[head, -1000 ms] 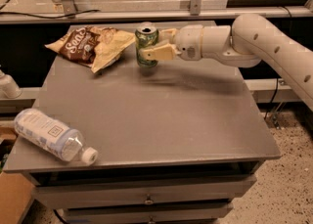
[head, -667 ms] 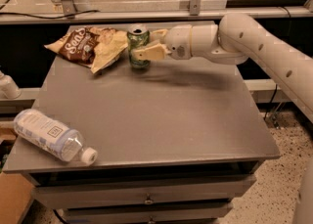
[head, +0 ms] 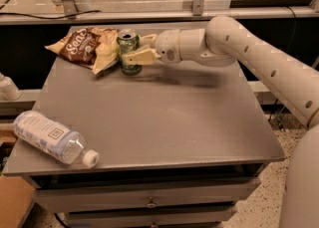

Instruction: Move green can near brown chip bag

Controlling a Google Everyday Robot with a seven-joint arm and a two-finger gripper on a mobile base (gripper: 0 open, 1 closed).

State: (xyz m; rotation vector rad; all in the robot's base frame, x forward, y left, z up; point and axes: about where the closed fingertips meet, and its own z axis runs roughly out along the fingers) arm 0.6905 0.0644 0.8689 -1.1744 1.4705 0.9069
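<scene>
I see my gripper (head: pixel 134 49) at the far side of the grey table (head: pixel 159 127), its two tan fingers (head: pixel 142 57) pinching the green can (head: pixel 127 42) from the right. The can stands upright, long axis vertical, silver top up. It is just beside the tan end of the brown chip bag (head: pixel 79 47), which lies flat to its left. A clear plastic bottle (head: pixel 50 137) lies on its side at the near left corner, well apart.

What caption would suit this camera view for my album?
Reaching across the table, the gripper holds the green can upright beside the brown chip bag; a clear bottle lies front-left.
</scene>
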